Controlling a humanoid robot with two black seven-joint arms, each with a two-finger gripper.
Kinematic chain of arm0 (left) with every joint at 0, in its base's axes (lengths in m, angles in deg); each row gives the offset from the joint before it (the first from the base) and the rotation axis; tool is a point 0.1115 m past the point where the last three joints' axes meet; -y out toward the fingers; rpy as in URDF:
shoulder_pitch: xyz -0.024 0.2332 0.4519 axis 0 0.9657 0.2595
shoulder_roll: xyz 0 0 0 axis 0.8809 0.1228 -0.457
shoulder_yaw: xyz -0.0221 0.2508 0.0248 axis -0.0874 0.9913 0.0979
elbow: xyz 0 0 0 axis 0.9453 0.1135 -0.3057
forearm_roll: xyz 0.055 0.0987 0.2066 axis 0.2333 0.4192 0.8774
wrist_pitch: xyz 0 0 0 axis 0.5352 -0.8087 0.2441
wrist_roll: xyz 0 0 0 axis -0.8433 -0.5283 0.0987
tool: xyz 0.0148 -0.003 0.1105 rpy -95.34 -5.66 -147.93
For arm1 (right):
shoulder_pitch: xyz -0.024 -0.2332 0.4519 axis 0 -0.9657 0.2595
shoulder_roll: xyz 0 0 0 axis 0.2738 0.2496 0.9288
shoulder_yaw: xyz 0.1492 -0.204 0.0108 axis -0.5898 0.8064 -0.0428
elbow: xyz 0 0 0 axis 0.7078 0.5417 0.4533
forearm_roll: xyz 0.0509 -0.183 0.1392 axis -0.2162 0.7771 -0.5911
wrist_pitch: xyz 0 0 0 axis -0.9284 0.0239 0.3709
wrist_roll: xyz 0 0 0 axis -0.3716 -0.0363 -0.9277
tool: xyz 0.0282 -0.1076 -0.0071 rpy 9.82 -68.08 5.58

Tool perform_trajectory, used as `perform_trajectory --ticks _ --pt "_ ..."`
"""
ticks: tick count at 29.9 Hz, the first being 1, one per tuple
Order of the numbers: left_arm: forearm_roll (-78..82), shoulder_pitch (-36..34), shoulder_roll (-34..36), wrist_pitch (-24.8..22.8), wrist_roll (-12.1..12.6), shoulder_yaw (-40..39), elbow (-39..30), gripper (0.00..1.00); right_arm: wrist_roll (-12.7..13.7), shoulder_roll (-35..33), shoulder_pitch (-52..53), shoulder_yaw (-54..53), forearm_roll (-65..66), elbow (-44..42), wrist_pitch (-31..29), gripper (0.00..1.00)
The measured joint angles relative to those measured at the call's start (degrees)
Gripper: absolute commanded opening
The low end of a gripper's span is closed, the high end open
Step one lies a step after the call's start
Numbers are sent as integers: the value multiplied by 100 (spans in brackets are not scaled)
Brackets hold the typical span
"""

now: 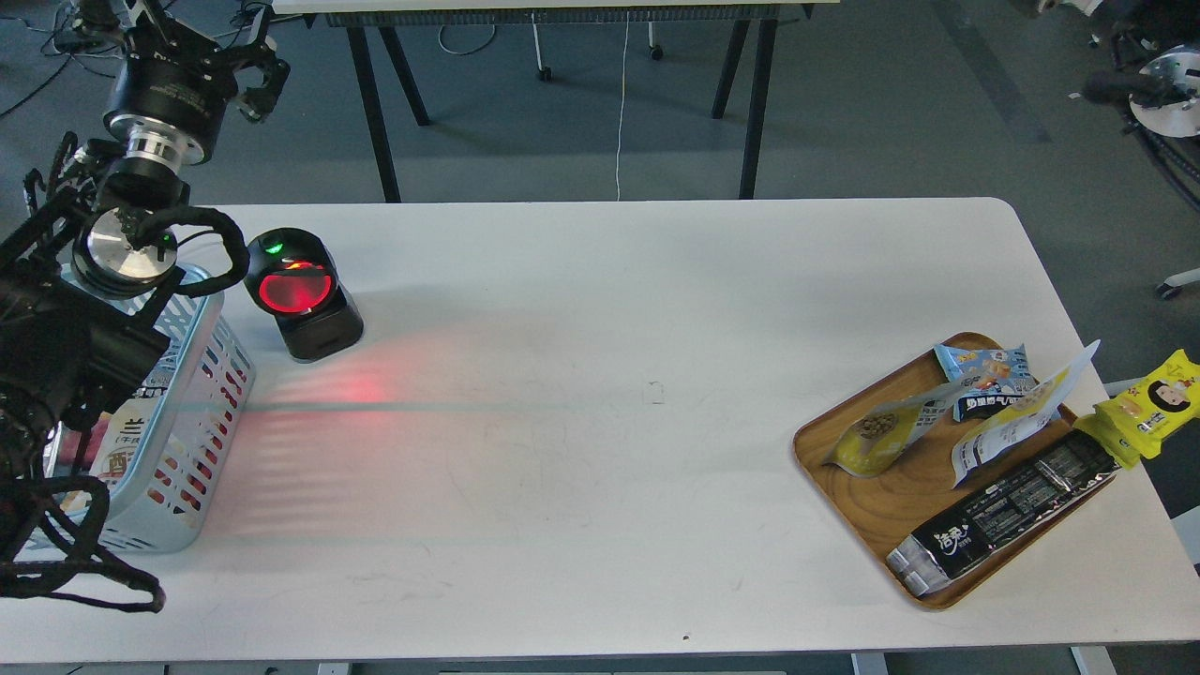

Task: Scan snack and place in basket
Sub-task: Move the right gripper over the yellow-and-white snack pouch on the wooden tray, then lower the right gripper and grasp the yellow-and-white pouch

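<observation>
The snack (877, 438), a yellow-green and white pouch printed with round beige beans, lies on its side at the far-left part of the wooden oval tray (867, 511), far off to the right of the left gripper (248, 80) and well apart from it, almost the whole bench (600, 375) between them. Its long axis runs from lower left to upper right, the yellow bottom end pointing toward the left arm's side. Beside it on the tray lie a small light-blue packet (984, 370), a white pouch (1017, 417) tipped over the tray's rim, and a long black bar-shaped pack (1008, 506); a yellow packet (1158, 403) sits just off the tray's right edge. The left jaws are raised beyond the bench's far left corner, seen dark and end-on, so I cannot tell how far apart they stand, and nothing shows between them. Below them stand the light blue basket (202, 394), already holding some packs, and the glowing red barcode scanner (300, 292). The right gripper is out of view, though judging by the side the tray sits on, the right arm would be the nearer one for the pick.
</observation>
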Motion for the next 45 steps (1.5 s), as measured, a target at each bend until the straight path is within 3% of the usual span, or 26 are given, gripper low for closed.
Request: perform_trajectory --ticks 11,17,24,32,40,45 --pt "3 3 93 0 -18 6 2 100 0 -239 2084 1985 3290 2569 75 99" --pt "11 9 97 0 -57 0 2 100 0 -218 3292 3463 5324 3886 1014 98" --pt "12 16 110 0 -59 2 31 100 -1 -260 3587 4658 7184 4945 1566 98" --pt "26 18 111 0 -49 30 54 100 -1 -274 3032 5314 8591 5007 1937 94" --pt "30 19 179 0 -44 45 64 100 2 -191 2090 5366 8972 3924 1995 91" --pt "30 27 179 0 -41 63 71 100 1 -193 1896 5339 8981 3695 2072 63"
